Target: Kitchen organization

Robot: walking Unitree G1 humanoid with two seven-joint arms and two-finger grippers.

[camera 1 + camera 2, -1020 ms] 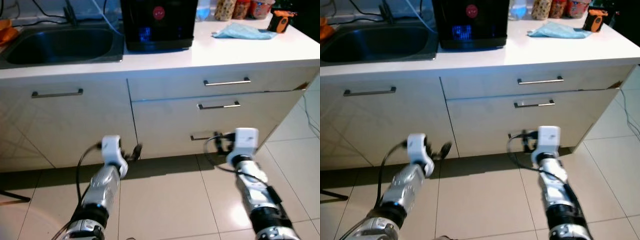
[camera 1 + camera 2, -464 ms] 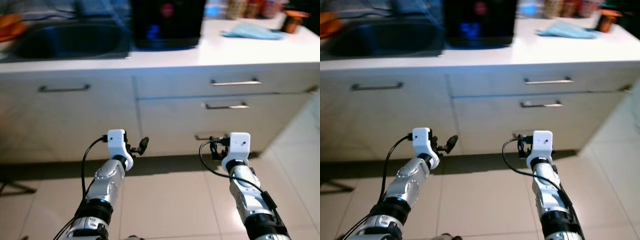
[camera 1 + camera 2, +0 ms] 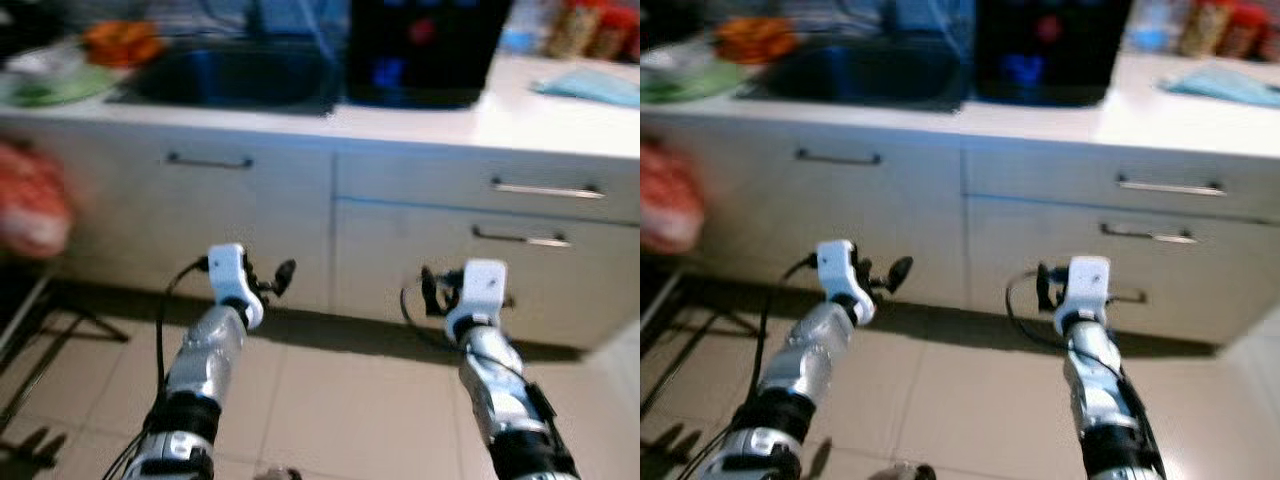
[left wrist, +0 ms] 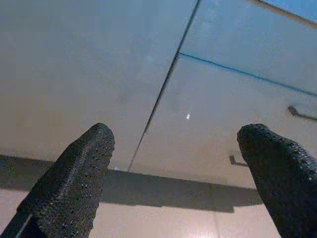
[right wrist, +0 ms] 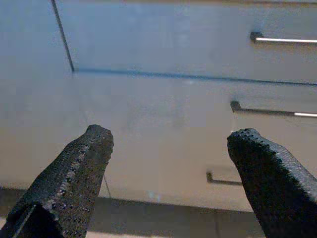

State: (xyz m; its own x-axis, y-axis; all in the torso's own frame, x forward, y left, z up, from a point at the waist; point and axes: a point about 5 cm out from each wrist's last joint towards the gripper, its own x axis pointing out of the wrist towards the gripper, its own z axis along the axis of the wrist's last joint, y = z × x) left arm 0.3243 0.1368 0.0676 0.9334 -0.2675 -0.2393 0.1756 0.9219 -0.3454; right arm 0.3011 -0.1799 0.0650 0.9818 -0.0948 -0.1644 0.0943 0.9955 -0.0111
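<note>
Both tools, left (image 4: 173, 183) and right (image 5: 168, 183), fingers apart, empty, facing drawers (image 3: 545, 190); I steady my blurred view before approaching the counter (image 3: 560, 125).

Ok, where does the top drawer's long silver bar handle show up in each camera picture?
Left eye view: long silver bar handle, right side, below the white countertop.
Right eye view: same place.
Left wrist view: cannot tell which handle the dark stub at the edge is.
Right wrist view: uppermost bar.
Shared landmark: the drawer seam beneath it.
</note>
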